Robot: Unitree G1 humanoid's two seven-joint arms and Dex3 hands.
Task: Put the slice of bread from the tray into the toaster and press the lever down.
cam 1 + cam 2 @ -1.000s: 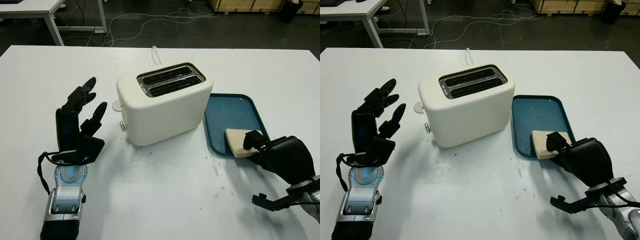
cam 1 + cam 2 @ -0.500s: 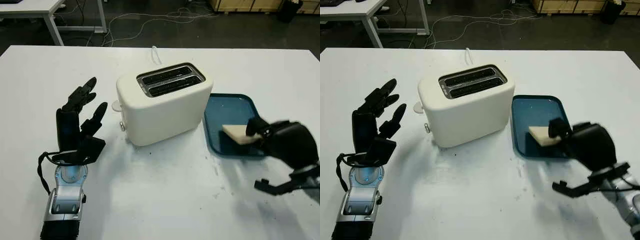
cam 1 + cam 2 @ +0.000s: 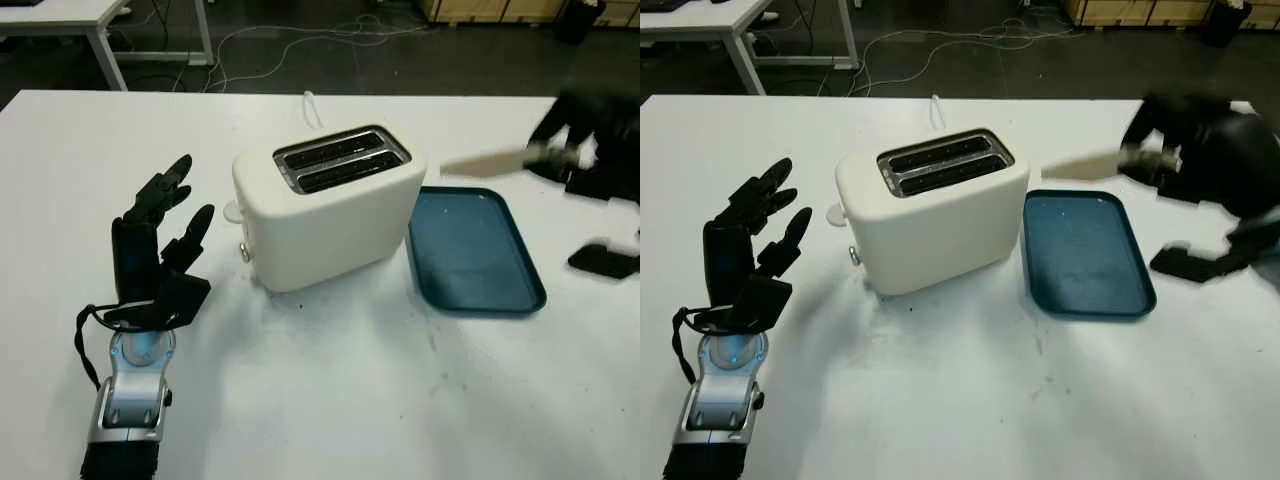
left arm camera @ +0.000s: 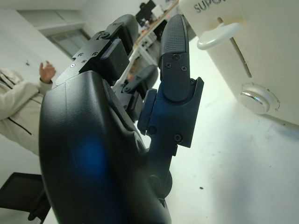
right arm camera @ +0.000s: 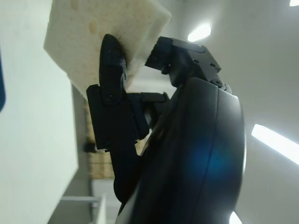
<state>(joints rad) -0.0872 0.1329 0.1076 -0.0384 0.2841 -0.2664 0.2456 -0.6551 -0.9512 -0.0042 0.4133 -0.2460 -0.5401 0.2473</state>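
Pale square bread slice (image 3: 487, 162): clamped in black right hand (image 3: 578, 143), held tilted, aloft beyond blue plastic tray (image 3: 470, 250), long axis pointed at cream two-slot toaster (image 3: 328, 205). Slots lie left of slice. Left hand (image 3: 155, 245): open, idle, raised left of toaster.

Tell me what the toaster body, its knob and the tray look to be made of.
The toaster body looks like matte cream plastic: smooth rounded corners, soft even shading, no sharp glare. Its knob appears to be shiny metal or chromed plastic; its ringed face reflects brightly. The tray seems to be hard blue plastic, slightly glossy, with a moulded raised rim and faint scuffs.
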